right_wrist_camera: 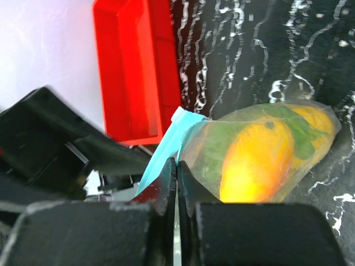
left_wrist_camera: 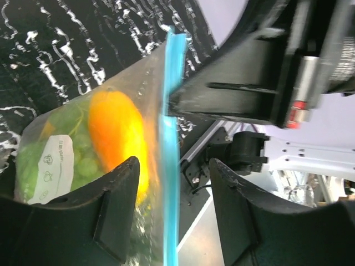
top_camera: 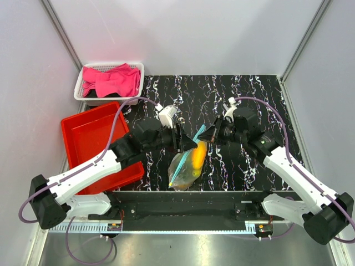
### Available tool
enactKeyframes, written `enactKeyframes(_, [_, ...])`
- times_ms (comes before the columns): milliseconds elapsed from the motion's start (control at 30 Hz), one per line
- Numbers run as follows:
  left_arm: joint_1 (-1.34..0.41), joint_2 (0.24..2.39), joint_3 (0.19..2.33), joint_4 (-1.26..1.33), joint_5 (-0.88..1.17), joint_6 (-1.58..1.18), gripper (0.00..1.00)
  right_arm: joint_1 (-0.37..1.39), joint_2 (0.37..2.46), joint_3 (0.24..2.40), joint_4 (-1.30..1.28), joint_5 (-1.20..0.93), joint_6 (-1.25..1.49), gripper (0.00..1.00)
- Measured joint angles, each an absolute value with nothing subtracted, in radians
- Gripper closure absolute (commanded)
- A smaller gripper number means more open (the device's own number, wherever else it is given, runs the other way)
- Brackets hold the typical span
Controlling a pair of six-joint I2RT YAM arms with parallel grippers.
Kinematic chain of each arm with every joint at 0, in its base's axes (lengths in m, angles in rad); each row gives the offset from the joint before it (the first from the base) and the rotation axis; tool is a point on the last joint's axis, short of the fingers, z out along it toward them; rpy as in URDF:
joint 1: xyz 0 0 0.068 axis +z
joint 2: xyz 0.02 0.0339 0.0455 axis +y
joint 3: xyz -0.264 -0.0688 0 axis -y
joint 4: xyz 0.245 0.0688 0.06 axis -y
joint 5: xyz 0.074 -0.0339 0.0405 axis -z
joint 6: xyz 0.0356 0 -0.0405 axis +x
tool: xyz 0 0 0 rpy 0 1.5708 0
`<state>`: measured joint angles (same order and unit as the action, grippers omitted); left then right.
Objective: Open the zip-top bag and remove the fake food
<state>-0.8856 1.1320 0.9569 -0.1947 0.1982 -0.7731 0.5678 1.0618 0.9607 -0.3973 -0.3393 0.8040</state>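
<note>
Right tool: the right gripper is clenched on the blue zip strip of the zip-top bag, at its upper corner. This hold keeps the mouth edge raised and stretched.
Left tool: the left gripper is released, with jaws apart. The strip passes between them with no pinch visible. I judge it stands so in order to take the opposite lip.
Bag place: it is in the middle of the black table, between the two grippers, with the zip edge up and the bottom toward the arm bases. Whether the bottom rests on the table I cannot tell.
Contents: the fake food is inside the bag, an orange piece with green pieces beside it, filling the bag, with the orange piece reaching up close to the strip.
Step, in my judgement: the zip looks shut, so each tool needs one lip to pull apart.
Edges: the two tools almost touch at the strip, so there is little room there.
Open room: there is bare table on the far side and to the right. The red tray lies to the left beside the left arm, and the white basket with pink cloth is behind it.
</note>
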Motion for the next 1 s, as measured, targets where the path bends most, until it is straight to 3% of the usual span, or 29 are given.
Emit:
enactKeyframes(133, [-0.886, 1.150, 0.957, -0.223, 0.173, -0.754, 0.59, 0.568, 1.049, 0.961, -0.386, -0.392, 0.767, 1.00])
enactKeyframes(167, [-0.885, 1.152, 0.957, -0.230, 0.167, -0.752, 0.71, 0.568, 1.042, 0.961, -0.387, -0.405, 0.757, 1.00])
enactKeyframes(267, [-0.885, 1.153, 0.957, -0.253, 0.135, -0.732, 0.86, 0.568, 1.021, 0.961, -0.387, -0.435, 0.727, 1.00])
enactKeyframes(300, [-0.885, 1.153, 0.957, -0.258, 0.129, -0.731, 0.98, 0.568, 1.016, 0.961, -0.388, -0.441, 0.718, 1.00])
enactKeyframes(500, [-0.881, 1.153, 0.981, -0.331, 0.089, -0.680, 1.00, 0.570, 1.011, 0.972, -0.452, -0.427, 0.631, 0.99])
enactKeyframes(833, [-0.879, 1.131, 1.068, -0.429, -0.002, -0.708, 1.00, 0.570, 1.056, 1.010, -0.552, -0.338, 0.587, 0.52])
enactKeyframes(1000, [-0.920, 1.148, 1.096, -0.452, -0.046, -0.720, 1.00, 0.585, 1.058, 1.010, -0.547, -0.342, 0.611, 0.35])
